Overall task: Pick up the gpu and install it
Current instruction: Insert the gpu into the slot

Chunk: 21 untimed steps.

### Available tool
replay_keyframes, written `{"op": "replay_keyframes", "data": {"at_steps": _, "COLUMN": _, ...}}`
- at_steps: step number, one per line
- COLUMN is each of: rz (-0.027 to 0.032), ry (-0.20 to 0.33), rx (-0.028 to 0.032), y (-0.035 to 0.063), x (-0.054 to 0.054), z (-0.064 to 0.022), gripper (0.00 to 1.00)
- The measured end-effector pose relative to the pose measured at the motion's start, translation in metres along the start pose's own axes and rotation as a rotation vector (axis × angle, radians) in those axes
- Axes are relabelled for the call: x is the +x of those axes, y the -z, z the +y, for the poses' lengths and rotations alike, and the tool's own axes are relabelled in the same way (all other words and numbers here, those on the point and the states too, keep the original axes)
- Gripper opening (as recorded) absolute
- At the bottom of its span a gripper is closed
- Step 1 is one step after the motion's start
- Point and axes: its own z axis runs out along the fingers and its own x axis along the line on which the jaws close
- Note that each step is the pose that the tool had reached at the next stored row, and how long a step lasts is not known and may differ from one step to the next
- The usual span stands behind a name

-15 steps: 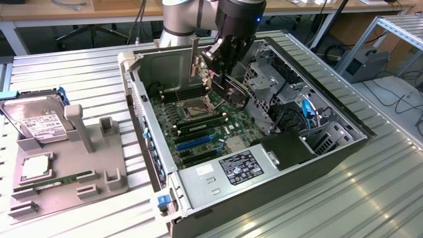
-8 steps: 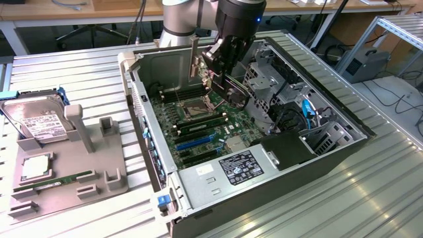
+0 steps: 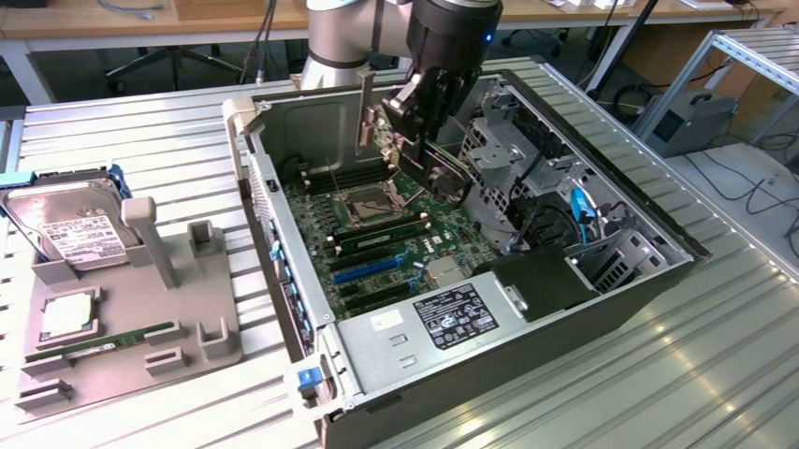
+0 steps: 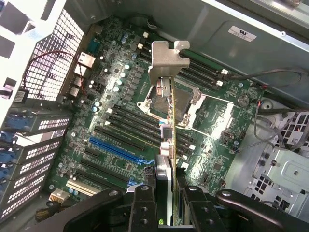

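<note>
One gripper (image 4: 168, 193) is clamped on the gpu (image 4: 166, 104), which we see held edge-on above the motherboard (image 4: 116, 96) inside the open computer case (image 3: 256, 178). Its silver bracket (image 4: 166, 60) hangs over the motherboard's processor socket (image 4: 186, 104), with the motherboard's black and blue slots (image 4: 113, 150) lying beneath the card.

You had the exterior camera placed high and off one corner of the slatted table (image 3: 138, 140). It looked down at a slant on the whole open computer case (image 3: 268, 182) from a middle distance. Your wrist camera sat just behind the gripper (image 4: 164, 193) and looked along the gpu (image 4: 166, 63) clamped between its fingers, close above the motherboard (image 4: 111, 121). Both views shared the motherboard with its slots, the gripper and the gpu.
</note>
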Motion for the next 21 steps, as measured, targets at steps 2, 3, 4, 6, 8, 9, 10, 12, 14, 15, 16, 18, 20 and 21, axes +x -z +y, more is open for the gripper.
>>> {"op": "replay_keyframes", "data": {"at_steps": 2, "rz": 0.0001, "ry": 0.002, "rx": 0.0, "y": 0.0, "x": 0.0, "z": 0.0, "gripper": 0.27}}
{"op": "replay_keyframes", "data": {"at_steps": 3, "rz": 0.0001, "ry": 0.003, "rx": 0.0, "y": -0.0001, "x": 0.0, "z": 0.0, "gripper": 0.27}}
{"op": "replay_keyframes", "data": {"at_steps": 4, "rz": 0.0002, "ry": 0.004, "rx": 0.0, "y": -0.0001, "x": 0.0, "z": 0.0, "gripper": 0.27}}
{"op": "replay_keyframes", "data": {"at_steps": 6, "rz": 0.0002, "ry": 0.006, "rx": -0.0001, "y": -0.0001, "x": 0.0, "z": 0.0, "gripper": 0.27}}
{"op": "replay_keyframes", "data": {"at_steps": 8, "rz": 0.0003, "ry": 0.007, "rx": -0.0001, "y": -0.0002, "x": 0.0, "z": 0.0, "gripper": 0.27}}
{"op": "replay_keyframes", "data": {"at_steps": 9, "rz": 0.0003, "ry": 0.008, "rx": -0.0002, "y": -0.0002, "x": 0.0, "z": 0.0, "gripper": 0.27}}
{"op": "replay_keyframes", "data": {"at_steps": 10, "rz": 0.0003, "ry": 0.009, "rx": -0.0002, "y": -0.0002, "x": 0.0, "z": 0.0, "gripper": 0.27}}
{"op": "replay_keyframes", "data": {"at_steps": 12, "rz": 0.0004, "ry": 0.013, "rx": -0.0003, "y": -0.0003, "x": 0.0, "z": 0.0, "gripper": 0.27}}
{"op": "replay_keyframes", "data": {"at_steps": 14, "rz": 0.0004, "ry": 0.015, "rx": -0.0004, "y": -0.0004, "x": 0.0, "z": 0.0, "gripper": 0.27}}
{"op": "replay_keyframes", "data": {"at_steps": 15, "rz": 0.0005, "ry": 0.016, "rx": -0.0004, "y": -0.0004, "x": 0.0, "z": 0.0, "gripper": 0.27}}
{"op": "replay_keyframes", "data": {"at_steps": 16, "rz": 0.0006, "ry": 0.017, "rx": -0.0004, "y": -0.0005, "x": 0.0, "z": 0.0, "gripper": 0.27}}
{"op": "replay_keyframes", "data": {"at_steps": 18, "rz": 0.0006, "ry": 0.019, "rx": -0.0004, "y": -0.0005, "x": 0.0, "z": 0.0, "gripper": 0.27}}
{"op": "replay_keyframes", "data": {"at_steps": 20, "rz": 0.0007, "ry": 0.021, "rx": -0.0005, "y": -0.0005, "x": 0.0, "z": 0.0, "gripper": 0.27}}
{"op": "replay_keyframes", "data": {"at_steps": 21, "rz": 0.0007, "ry": 0.022, "rx": -0.0005, "y": -0.0006, "x": 0.0, "z": 0.0, "gripper": 0.27}}
